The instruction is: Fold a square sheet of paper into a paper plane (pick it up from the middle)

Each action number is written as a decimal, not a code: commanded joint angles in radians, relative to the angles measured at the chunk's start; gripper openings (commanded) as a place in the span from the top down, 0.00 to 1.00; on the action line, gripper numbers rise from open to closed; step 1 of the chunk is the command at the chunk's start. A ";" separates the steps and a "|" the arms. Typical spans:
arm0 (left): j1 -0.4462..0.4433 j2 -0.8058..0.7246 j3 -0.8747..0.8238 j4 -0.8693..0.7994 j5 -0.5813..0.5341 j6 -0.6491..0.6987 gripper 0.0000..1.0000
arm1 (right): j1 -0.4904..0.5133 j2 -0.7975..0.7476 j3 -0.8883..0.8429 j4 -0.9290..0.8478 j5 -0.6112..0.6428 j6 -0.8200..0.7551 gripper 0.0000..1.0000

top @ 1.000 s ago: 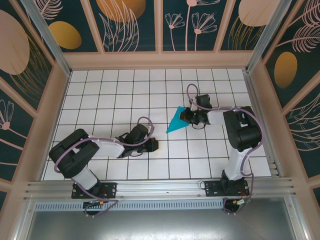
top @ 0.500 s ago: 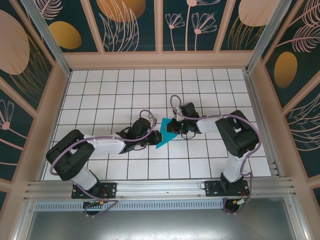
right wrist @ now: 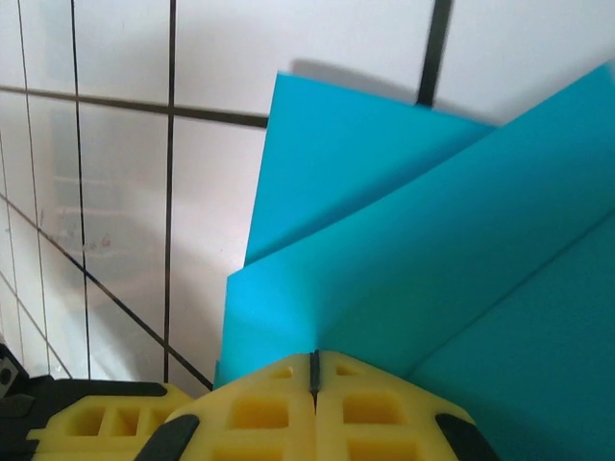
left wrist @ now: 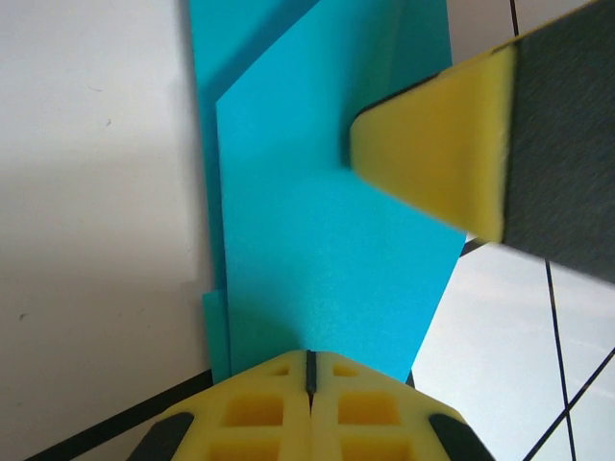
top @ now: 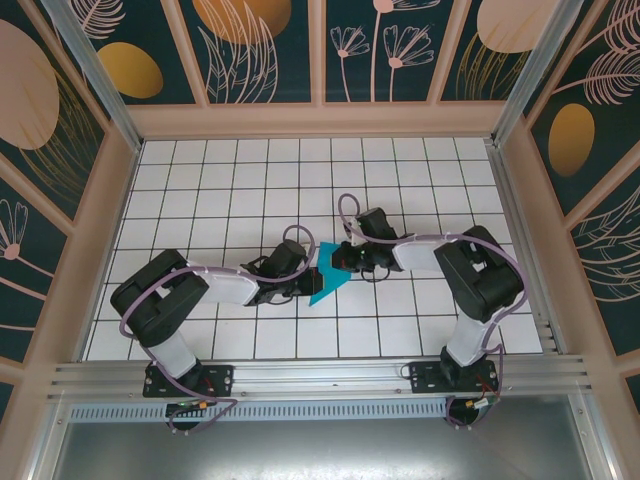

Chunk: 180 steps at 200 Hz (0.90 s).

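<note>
Left hand [left wrist: 309, 360] clamped on creased teal paper [left wrist: 317, 259]; right hand [right wrist: 313, 357] likewise clamped.

A white tabletop [top: 200, 180], ruled into square tiles by thin dark lines, fills the middle of the scene under soft, even light. Pale wooden boards [top: 320, 120] edge it on the far, left and right sides. Above them rise dark teal wall panels: the far wall [top: 270, 55], the left wall [top: 50, 150] and the right wall [top: 595, 190], all painted with pale pink leaves, flowers and gold ovals. Slanting metal posts [top: 95, 70] stand at the far corners. A silver rail [top: 320, 375] runs along the near edge, with a slotted strip [top: 320, 410] and a grey metal sheet [top: 320, 450] nearer still.
</note>
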 commanded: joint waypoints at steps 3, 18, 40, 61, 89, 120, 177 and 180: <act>-0.005 0.003 -0.017 -0.103 -0.012 0.002 1.00 | -0.015 -0.078 0.026 -0.032 0.106 -0.013 1.00; -0.005 0.007 -0.014 -0.107 -0.010 0.005 1.00 | -0.005 -0.082 0.033 -0.031 0.110 -0.019 1.00; -0.005 0.014 -0.008 -0.109 -0.009 0.006 1.00 | 0.028 -0.044 0.047 -0.049 0.103 -0.032 1.00; -0.005 0.012 -0.005 -0.114 -0.013 0.007 1.00 | 0.049 -0.008 0.043 -0.042 0.080 -0.034 1.00; -0.005 0.012 -0.016 -0.122 -0.016 0.001 1.00 | 0.052 0.040 0.051 -0.046 0.034 -0.060 1.00; -0.005 0.011 -0.036 -0.124 -0.016 -0.010 1.00 | 0.023 0.077 0.070 -0.064 0.030 -0.100 1.00; -0.004 0.013 -0.083 -0.104 0.002 -0.018 1.00 | -0.101 0.116 0.126 -0.043 0.025 -0.150 1.00; -0.005 0.013 -0.084 -0.101 0.003 -0.019 1.00 | -0.106 0.118 0.132 -0.040 0.027 -0.152 1.00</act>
